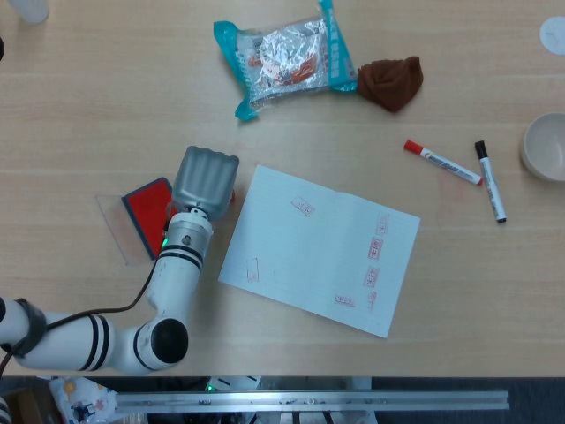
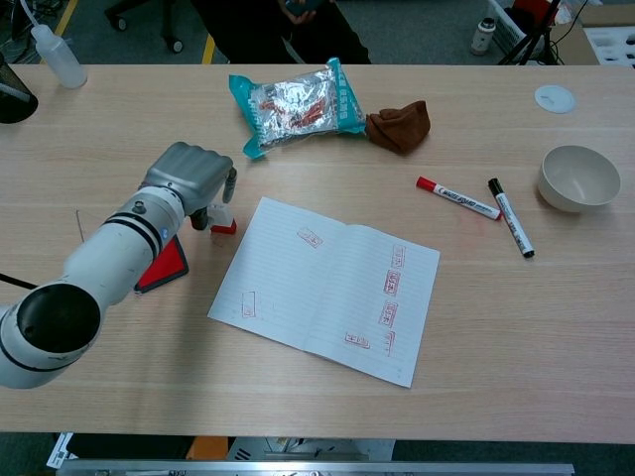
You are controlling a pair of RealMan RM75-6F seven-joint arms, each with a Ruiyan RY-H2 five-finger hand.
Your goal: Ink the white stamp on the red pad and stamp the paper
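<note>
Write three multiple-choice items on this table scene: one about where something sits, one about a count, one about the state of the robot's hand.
1. Where does the red ink pad lie in relation to the paper?
A. To its left in the head view
B. On top of it
C. Beside the bowl

2. How many marker pens lie on the table?
A. One
B. Two
C. Four

3. What is the left hand doing?
A. Lying flat on the paper
B. Lifting the snack bag
C. Curled over the white stamp beside the pad

Answers:
1. A: the pad sits at the paper's left edge, off the sheet.
2. B: a red-capped marker and a black-capped marker lie side by side, right of the paper.
3. C: the chest view shows the stamp under the fingers, just off the paper's corner.
</note>
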